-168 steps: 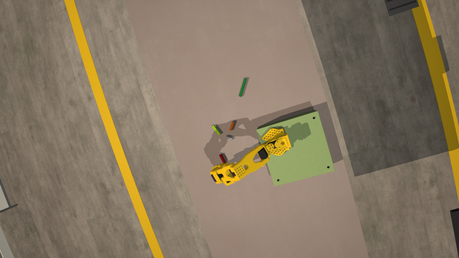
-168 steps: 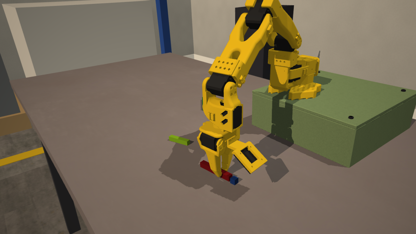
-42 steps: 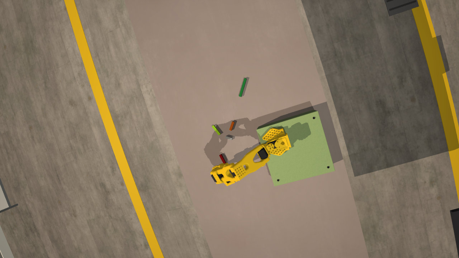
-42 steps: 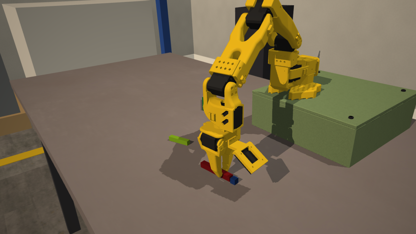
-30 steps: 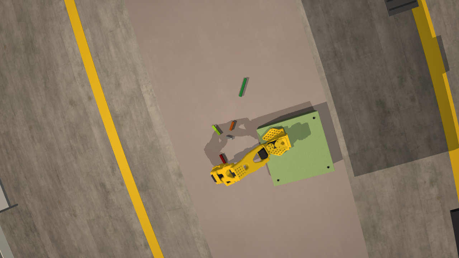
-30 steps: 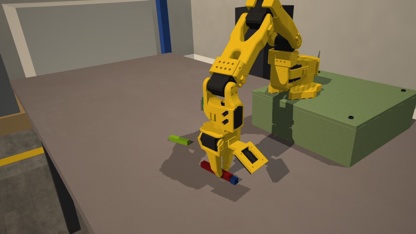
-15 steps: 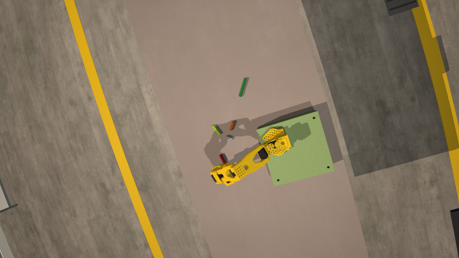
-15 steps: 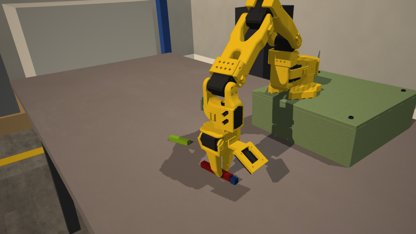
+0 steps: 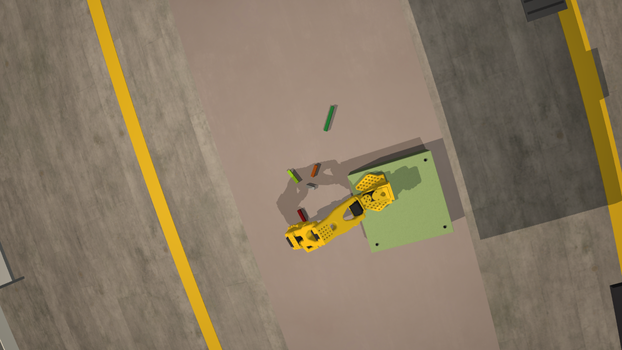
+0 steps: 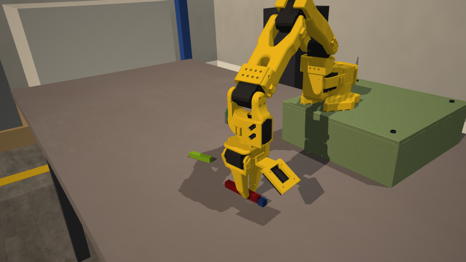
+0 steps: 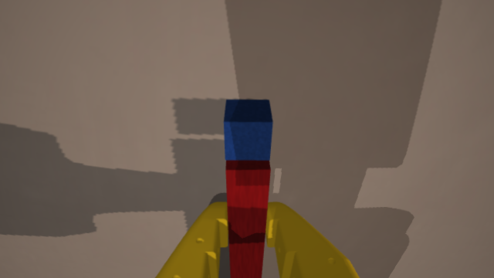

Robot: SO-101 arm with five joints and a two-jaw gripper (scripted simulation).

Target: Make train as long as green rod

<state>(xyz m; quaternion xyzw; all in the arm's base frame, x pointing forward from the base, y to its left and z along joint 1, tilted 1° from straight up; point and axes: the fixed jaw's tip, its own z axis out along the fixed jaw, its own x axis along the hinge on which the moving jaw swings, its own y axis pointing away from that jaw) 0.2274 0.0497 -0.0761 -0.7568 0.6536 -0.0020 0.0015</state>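
Note:
My gripper (image 10: pixel 248 193) (image 11: pixel 247 232) is shut on the red rod (image 9: pixel 301 215) (image 10: pixel 232 185) (image 11: pixel 247 185), which lies flat on the table. The small blue rod (image 10: pixel 262 202) (image 11: pixel 248 139) lies at the red rod's far end, touching it in line. In the overhead view my arm hides the blue rod and most of the red one. The green rod (image 9: pixel 328 117) lies alone further off; in the side view only a sliver (image 10: pixel 226 115) of it shows behind my arm.
A lime rod (image 9: pixel 293 175) (image 10: pixel 200 156), an orange rod (image 9: pixel 314 170) and a small grey rod (image 9: pixel 311 186) lie between the green rod and the red one. The green base box (image 9: pixel 413 217) (image 10: pixel 374 130) carries my arm. The table edge (image 10: pixel 62 182) is at the left.

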